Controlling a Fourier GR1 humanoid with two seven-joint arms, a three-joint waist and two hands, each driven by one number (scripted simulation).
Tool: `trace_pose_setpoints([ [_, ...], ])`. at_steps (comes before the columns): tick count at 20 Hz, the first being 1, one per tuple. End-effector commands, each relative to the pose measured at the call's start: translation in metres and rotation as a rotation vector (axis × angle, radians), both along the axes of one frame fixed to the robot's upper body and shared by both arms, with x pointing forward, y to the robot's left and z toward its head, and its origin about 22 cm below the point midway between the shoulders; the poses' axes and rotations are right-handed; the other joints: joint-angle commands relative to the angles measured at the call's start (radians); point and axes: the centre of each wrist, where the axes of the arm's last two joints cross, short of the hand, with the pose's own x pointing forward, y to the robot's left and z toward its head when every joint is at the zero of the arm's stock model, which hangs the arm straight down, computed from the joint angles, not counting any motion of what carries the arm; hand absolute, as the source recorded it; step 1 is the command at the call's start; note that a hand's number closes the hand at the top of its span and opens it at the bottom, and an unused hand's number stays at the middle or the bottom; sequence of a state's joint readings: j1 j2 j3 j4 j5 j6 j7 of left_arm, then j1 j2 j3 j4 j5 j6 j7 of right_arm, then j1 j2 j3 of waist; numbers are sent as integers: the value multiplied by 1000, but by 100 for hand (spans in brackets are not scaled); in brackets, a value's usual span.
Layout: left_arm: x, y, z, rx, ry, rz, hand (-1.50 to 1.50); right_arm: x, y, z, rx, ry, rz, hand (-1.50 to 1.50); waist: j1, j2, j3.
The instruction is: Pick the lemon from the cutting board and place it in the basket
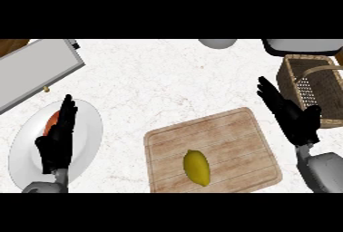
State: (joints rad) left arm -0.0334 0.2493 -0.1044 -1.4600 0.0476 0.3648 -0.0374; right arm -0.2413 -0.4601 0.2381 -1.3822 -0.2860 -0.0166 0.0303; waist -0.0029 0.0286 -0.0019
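Note:
A yellow lemon (195, 167) lies on the wooden cutting board (221, 136), near the board's front edge. The wicker basket (298, 74) with a curved handle stands at the right edge of the counter, beyond the board. My right hand (292, 118) is open with straight fingers, hovering between the board's right side and the basket, apart from the lemon. At the left, my left hand (57, 138) rests open, fingers up, over a white plate.
The white plate (90, 131) at the left holds a reddish-orange item (51, 122), partly hidden by my left hand. A grey flat tray (33, 70) lies at the back left. A grey bowl (218, 43) and a dark-rimmed container (301, 45) sit along the back edge.

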Motion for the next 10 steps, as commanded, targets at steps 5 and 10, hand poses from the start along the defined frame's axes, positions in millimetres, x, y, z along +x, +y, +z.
trace_pose_setpoints([
  [5,2,-13,29,-94,-137,-87,0,-53,56,39,142,-263,-75,150,-40,-54,-1],
  [10,1,-39,27,-187,-110,-167,0,-95,152,30,-28,-401,160,-150,-6,-50,-4],
])
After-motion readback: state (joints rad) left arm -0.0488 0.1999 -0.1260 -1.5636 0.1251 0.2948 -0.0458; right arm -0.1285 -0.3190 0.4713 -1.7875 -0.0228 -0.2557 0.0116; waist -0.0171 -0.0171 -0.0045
